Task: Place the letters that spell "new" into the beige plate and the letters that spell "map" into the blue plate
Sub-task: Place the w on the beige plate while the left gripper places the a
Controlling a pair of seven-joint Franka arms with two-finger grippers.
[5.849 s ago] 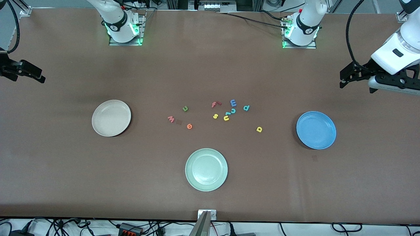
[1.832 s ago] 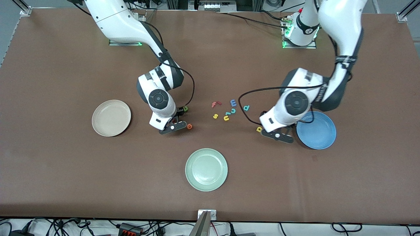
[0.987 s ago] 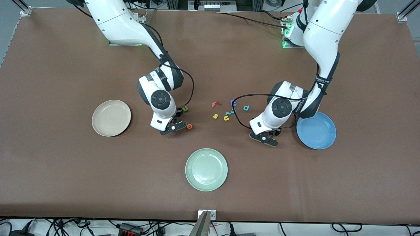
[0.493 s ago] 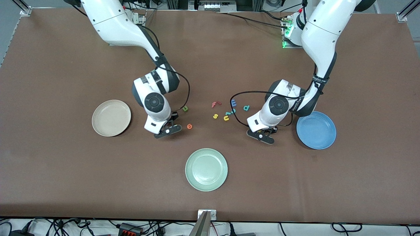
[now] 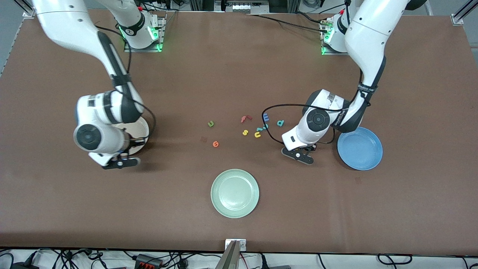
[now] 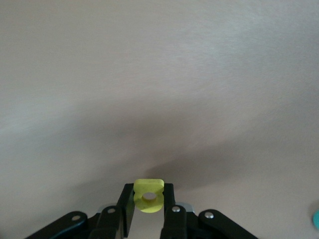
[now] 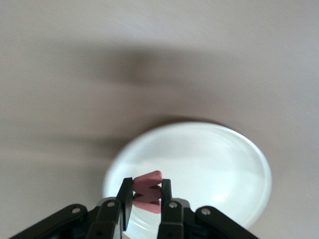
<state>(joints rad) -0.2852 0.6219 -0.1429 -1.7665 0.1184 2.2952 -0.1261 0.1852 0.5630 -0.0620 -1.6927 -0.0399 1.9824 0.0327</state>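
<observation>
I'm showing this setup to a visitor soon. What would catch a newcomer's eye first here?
Probably the two white arms, each pinching a tiny foam letter: the right gripper holds the salmon-red w over the beige plate, and the left gripper is shut on the yellow a beside the blue plate. Next, the bright scatter of remaining letters mid-table, with a pale green plate nearer the front camera.

1. The right pincer [image 7: 147,196] is clamped on a salmon-red foam letter w [image 7: 148,191], its fingers [image 7: 127,199] pressing the letter from both sides.
2. Pincer and letter hang over the rim of a pale round plate [image 7: 219,164].
3. The plate sits on the brown counter [image 7: 159,55].
</observation>
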